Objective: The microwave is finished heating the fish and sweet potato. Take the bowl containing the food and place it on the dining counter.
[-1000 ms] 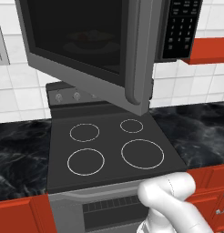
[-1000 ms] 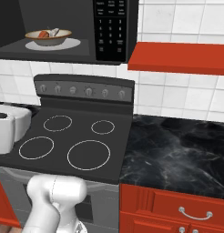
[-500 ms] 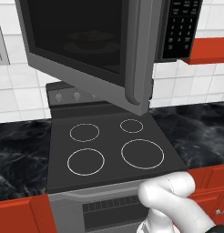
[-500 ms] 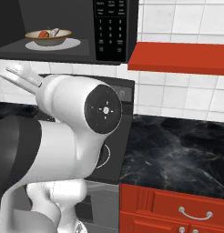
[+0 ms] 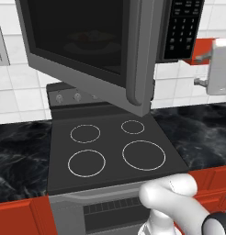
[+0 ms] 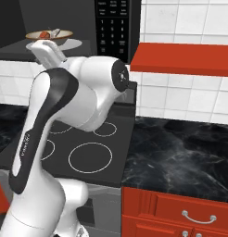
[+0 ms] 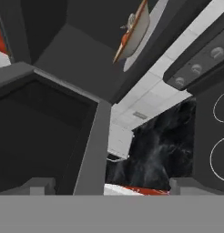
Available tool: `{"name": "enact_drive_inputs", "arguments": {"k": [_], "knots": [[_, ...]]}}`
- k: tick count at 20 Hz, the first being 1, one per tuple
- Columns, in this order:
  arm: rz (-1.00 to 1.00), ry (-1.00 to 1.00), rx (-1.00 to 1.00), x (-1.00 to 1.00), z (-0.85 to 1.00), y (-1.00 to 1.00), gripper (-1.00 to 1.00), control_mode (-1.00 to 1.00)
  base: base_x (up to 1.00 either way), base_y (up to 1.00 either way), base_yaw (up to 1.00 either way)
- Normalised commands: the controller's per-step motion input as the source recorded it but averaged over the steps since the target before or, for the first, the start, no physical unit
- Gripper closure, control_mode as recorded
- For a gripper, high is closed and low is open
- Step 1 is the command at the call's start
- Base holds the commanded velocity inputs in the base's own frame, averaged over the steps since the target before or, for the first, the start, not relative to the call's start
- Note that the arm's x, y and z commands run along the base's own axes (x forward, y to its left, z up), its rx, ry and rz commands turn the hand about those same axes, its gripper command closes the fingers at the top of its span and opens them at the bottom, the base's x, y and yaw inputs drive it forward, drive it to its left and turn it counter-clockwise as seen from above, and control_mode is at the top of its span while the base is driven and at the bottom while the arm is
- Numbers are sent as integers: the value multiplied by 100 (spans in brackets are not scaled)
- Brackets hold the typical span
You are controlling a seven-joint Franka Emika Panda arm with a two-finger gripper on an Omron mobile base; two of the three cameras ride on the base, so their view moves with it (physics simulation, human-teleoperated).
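Note:
The microwave (image 6: pixel 65 28) hangs above the stove with its dark glass door (image 5: pixel 87 46) swung wide open. On the white turntable (image 6: pixel 76 44) inside sits the tan-rimmed bowl (image 6: pixel 48 36), holding the whitish fish (image 6: pixel 54 33) and the orange-red sweet potato (image 6: pixel 43 35). The hand view is rolled and shows the bowl (image 7: pixel 134 29) edge-on at the top, well away from me. My gripper (image 7: pixel 111 186) is open with nothing between its fingertips (image 7: pixel 38 185). My white hand (image 6: pixel 46 51) is raised just below and in front of the cavity. The dining counter is out of view.
A black four-ring stove (image 5: pixel 115 151) lies under the microwave, with a knob panel (image 5: pixel 73 97) at its back. Black marble counter (image 6: pixel 180 152) over red drawers (image 6: pixel 180 213) flanks it. A red shelf (image 6: pixel 185 58) juts out right of the keypad (image 6: pixel 111 28). The open door (image 7: pixel 41 136) stands near the hand.
My arm has swung up from low in front of the stove until the hand is level with the microwave opening. The gripper has stayed open and the bowl has not moved.

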Motion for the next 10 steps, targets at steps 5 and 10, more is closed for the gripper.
{"name": "enact_drive_inputs", "arguments": {"k": [5, 10], "knots": [[0, 17, 0, 100, 0, 93, -100, -100, 0, 0, 0], [0, 20, 0, 90, 0, 96, -100, -100, 0, 0, 0]]}}
